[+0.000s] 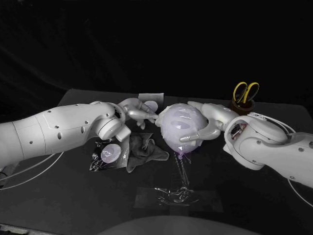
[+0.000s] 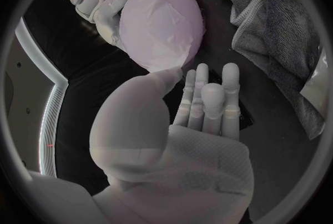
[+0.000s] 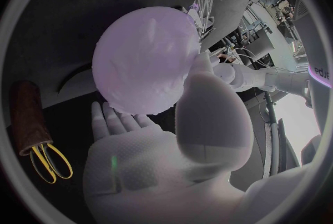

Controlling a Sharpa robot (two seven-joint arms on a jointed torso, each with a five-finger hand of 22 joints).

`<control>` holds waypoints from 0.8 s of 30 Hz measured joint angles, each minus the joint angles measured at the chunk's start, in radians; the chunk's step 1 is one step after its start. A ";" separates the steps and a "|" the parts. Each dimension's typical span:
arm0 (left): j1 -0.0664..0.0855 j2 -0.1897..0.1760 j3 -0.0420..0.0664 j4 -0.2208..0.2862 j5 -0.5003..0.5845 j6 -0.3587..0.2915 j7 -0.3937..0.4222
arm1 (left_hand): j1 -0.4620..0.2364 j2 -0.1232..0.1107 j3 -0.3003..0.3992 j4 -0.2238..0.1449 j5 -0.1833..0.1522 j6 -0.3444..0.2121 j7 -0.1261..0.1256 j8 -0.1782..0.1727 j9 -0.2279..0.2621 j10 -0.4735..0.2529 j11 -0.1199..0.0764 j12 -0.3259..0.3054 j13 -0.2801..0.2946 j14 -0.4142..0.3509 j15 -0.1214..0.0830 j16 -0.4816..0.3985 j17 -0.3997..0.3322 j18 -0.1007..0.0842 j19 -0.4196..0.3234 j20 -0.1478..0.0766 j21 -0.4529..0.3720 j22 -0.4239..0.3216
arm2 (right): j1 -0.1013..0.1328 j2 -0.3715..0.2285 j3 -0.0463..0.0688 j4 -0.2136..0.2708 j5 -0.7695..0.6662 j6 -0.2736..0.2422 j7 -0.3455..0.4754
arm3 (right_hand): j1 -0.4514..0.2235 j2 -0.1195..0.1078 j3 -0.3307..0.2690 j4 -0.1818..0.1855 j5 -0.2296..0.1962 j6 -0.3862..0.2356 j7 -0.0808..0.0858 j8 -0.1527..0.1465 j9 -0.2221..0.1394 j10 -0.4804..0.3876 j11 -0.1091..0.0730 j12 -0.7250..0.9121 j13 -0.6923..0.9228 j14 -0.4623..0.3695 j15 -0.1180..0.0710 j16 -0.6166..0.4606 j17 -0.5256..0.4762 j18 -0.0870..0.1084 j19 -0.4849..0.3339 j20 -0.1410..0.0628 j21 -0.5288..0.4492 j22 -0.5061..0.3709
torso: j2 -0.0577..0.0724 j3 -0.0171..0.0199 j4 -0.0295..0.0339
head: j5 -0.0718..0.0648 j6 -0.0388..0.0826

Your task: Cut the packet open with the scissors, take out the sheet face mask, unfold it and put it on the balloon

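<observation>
The pale lilac balloon (image 1: pixel 179 125) (image 2: pixel 163 18) (image 3: pixel 146 57) is held by a clear plastic strip at the table's middle. A creased, pale sheet, seemingly the face mask, clings to its surface. My left hand (image 1: pixel 137 111) (image 2: pixel 201 107) is at the balloon's left side, fingers stretched out and thumb touching it. My right hand (image 1: pixel 202 128) (image 3: pixel 160 140) cups the balloon's right side, with the fingers behind it and the thumb against it. The yellow-handled scissors (image 1: pixel 246 91) (image 3: pixel 49 163) stand in a brown holder (image 1: pixel 242 106) at the back right. The opened packet (image 1: pixel 108 154) lies on the table at the left.
A grey cloth (image 1: pixel 144 149) (image 2: pixel 271 18) lies crumpled between the packet and the balloon. The clear strip is taped to the table near the front edge. A second flat piece of packet (image 1: pixel 151 100) lies behind my left hand.
</observation>
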 measured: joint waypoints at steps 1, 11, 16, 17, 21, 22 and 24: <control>0.000 -0.001 0.000 0.000 -0.001 0.000 0.000 | 0.000 0.000 -0.006 0.000 0.000 -0.007 0.007 -0.006 -0.005 -0.022 0.008 -0.011 -0.007 -0.031 0.008 -0.015 -0.049 0.000 -0.005 0.005 -0.010 -0.005 | 0.000 0.000 0.000 0.000 0.000 -0.001 0.000 | 0.001 -0.001 0.000 0.000 0.000 0.000 0.000 0.000 0.000 0.000 0.000 0.000 0.000 0.000 0.000 0.000 0.000 0.000 0.000 0.000 0.000 0.000 | 0.000 0.0001 0.0000 | -0.001 0.001; 0.000 -0.011 0.000 0.003 -0.033 -0.009 0.001 | 0.055 -0.014 -0.034 -0.034 0.000 -0.031 0.027 -0.020 -0.029 -0.086 0.035 -0.034 -0.038 -0.082 0.030 -0.044 -0.116 0.000 -0.009 0.029 -0.046 -0.031 | -0.003 -0.003 -0.003 -0.002 0.010 -0.053 0.033 | 0.009 -0.009 0.000 0.000 0.000 0.000 0.000 0.000 0.002 0.000 0.000 0.000 0.000 0.000 0.000 0.000 0.000 0.000 0.004 0.004 0.000 0.000 | 0.000 0.0003 -0.0003 | -0.007 0.004; -0.002 -0.021 0.000 0.006 -0.047 -0.031 0.016 | 0.074 -0.002 -0.038 -0.039 0.000 -0.029 0.030 -0.020 -0.040 -0.114 0.042 -0.041 -0.056 -0.118 0.037 -0.085 -0.136 0.010 -0.021 0.043 -0.073 -0.045 | -0.005 -0.008 -0.003 -0.002 0.039 -0.123 0.097 | 0.016 -0.016 -0.003 0.003 0.000 0.000 0.000 0.000 0.002 0.000 0.000 0.000 0.000 -0.015 0.004 -0.005 -0.003 0.000 0.004 0.004 0.000 -0.005 | -0.001 0.0003 -0.0002 | -0.010 0.007; -0.003 -0.024 0.000 0.007 -0.048 -0.037 0.022 | 0.076 -0.001 -0.039 -0.040 0.000 -0.027 0.031 -0.020 -0.042 -0.116 0.044 -0.041 -0.059 -0.123 0.038 -0.093 -0.140 0.011 -0.022 0.044 -0.079 -0.049 | -0.005 -0.010 -0.003 -0.002 0.047 -0.137 0.112 | 0.019 -0.019 -0.005 0.001 0.000 0.000 0.000 0.000 0.001 0.000 0.000 0.000 0.000 -0.015 0.004 -0.006 -0.003 0.000 0.004 0.004 0.000 -0.006 | -0.001 0.0003 -0.0002 | -0.011 0.008; -0.008 -0.040 0.000 0.016 -0.040 -0.067 0.061 | 0.080 0.003 -0.039 -0.040 0.000 -0.027 0.031 -0.020 -0.055 -0.118 0.042 -0.041 -0.075 -0.207 0.046 -0.213 -0.198 0.011 -0.077 0.054 -0.158 -0.094 | -0.005 -0.018 -0.003 0.002 0.087 -0.192 0.189 | 0.024 -0.024 -0.012 0.005 0.000 0.000 0.000 0.000 0.001 -0.003 0.004 0.000 0.000 -0.024 0.005 -0.006 -0.005 0.000 0.000 0.000 0.000 -0.012 | -0.001 0.0004 -0.0002 | -0.014 0.010; -0.010 -0.045 0.000 0.019 -0.035 -0.076 0.077 | 0.080 0.003 -0.039 -0.039 0.000 -0.027 0.031 -0.020 -0.058 -0.118 0.042 -0.037 -0.078 -0.239 0.049 -0.258 -0.219 0.011 -0.099 0.059 -0.189 -0.111 | -0.005 -0.021 -0.003 0.003 0.100 -0.205 0.212 | 0.024 -0.024 -0.014 0.003 0.000 0.000 0.000 0.000 0.000 -0.003 0.004 0.000 0.000 -0.024 0.005 -0.006 -0.005 0.000 0.000 0.000 0.000 -0.012 | -0.001 0.0004 -0.0002 | -0.014 0.011; -0.013 -0.054 0.000 0.026 -0.025 -0.088 0.103 | 0.080 0.003 -0.032 -0.038 0.000 -0.027 0.031 -0.020 -0.062 -0.118 0.042 -0.030 -0.082 -0.281 0.053 -0.319 -0.246 0.011 -0.125 0.070 -0.235 -0.138 | -0.006 -0.025 -0.003 0.007 0.120 -0.221 0.247 | 0.024 -0.024 -0.014 0.003 -0.005 0.000 0.000 0.000 0.001 -0.003 0.004 0.000 0.000 -0.024 0.005 -0.006 -0.006 0.000 -0.001 0.000 0.000 -0.013 | -0.001 0.0006 -0.0002 | -0.016 0.012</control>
